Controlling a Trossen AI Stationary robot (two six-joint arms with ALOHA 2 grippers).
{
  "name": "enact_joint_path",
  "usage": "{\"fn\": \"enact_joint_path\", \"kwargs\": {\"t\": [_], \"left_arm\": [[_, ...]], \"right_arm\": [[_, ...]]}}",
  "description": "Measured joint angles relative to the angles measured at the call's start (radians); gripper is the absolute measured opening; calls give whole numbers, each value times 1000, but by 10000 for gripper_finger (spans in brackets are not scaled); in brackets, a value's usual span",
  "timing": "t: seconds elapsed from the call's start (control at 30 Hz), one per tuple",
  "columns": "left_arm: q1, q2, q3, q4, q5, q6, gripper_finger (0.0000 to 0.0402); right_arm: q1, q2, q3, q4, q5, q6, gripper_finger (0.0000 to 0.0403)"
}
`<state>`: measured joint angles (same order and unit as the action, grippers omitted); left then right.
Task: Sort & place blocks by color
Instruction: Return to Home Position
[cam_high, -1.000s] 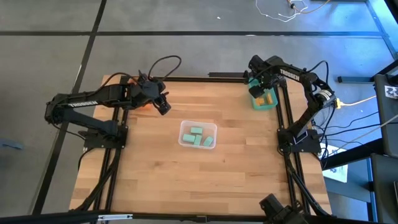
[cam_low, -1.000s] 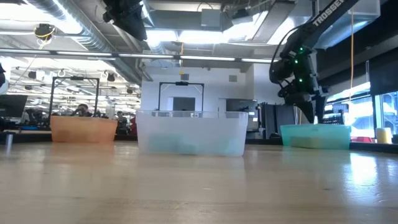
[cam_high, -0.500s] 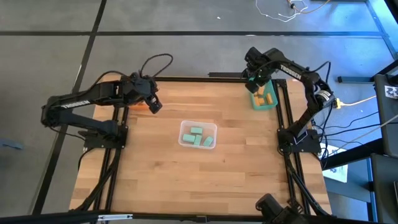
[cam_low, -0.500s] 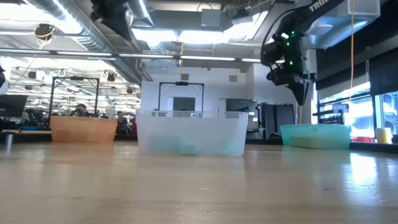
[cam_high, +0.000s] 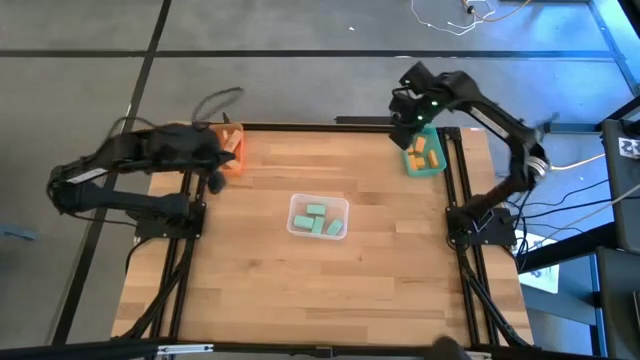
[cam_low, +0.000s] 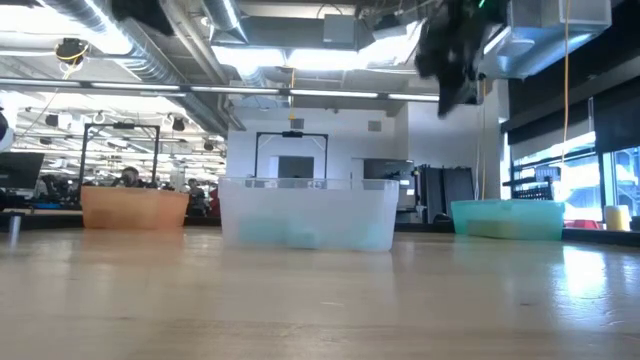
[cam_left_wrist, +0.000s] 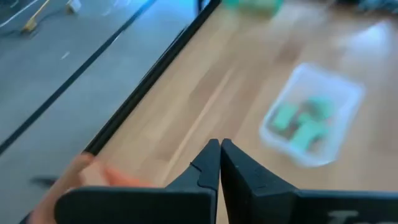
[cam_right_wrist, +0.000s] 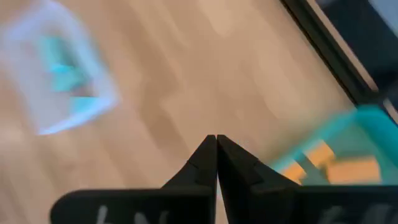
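Several mint green blocks (cam_high: 320, 218) lie in the clear tray (cam_high: 296, 226) at the table's middle. Orange-tan blocks (cam_high: 428, 155) lie in the teal tray (cam_high: 411, 169) at the far right corner. An orange tray (cam_high: 231, 150) stands at the far left; tan blocks lie in it. My left gripper (cam_high: 213, 182) hangs shut and empty beside the orange tray, near the table's left edge. My right gripper (cam_high: 405, 110) is shut and empty, high above the far edge next to the teal tray. Both wrist views show shut fingers (cam_left_wrist: 219, 146) (cam_right_wrist: 216, 140) with nothing between them.
A black frame rail (cam_high: 330, 124) runs along the table's far edge, and the arms' stands (cam_high: 165, 215) (cam_high: 480, 225) sit at the left and right sides. In the low view the three trays (cam_low: 308, 212) stand in a row. Bare wood (cam_high: 320, 290) lies toward the near edge.
My left gripper has drawn back from the table toward its left edge, to beside the orange tray. My right gripper has risen from just over the teal tray and gone toward the far edge. The trays and the blocks in them have stayed where they were.
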<state>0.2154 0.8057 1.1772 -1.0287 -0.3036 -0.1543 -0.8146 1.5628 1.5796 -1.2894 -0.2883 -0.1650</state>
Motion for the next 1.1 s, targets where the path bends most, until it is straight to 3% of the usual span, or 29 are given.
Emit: {"fn": "enact_joint_path", "kwargs": {"t": [0.37, 0.53, 0.9, 1.1], "left_arm": [[0, -300, 1, 21, 70, 37, 4], [0, -418, 1, 60, 115, 69, 1], [0, -576, -7, 83, 126, 95, 2], [0, -680, -83, 115, 127, 105, 2]], "right_arm": [[106, -365, 1, 139, -277, -131, 12], [133, -486, -8, 165, -293, -131, 12], [138, -822, -405, 431, -289, 1, 12], [138, -1013, -618, 557, -280, 96, 12]]}}
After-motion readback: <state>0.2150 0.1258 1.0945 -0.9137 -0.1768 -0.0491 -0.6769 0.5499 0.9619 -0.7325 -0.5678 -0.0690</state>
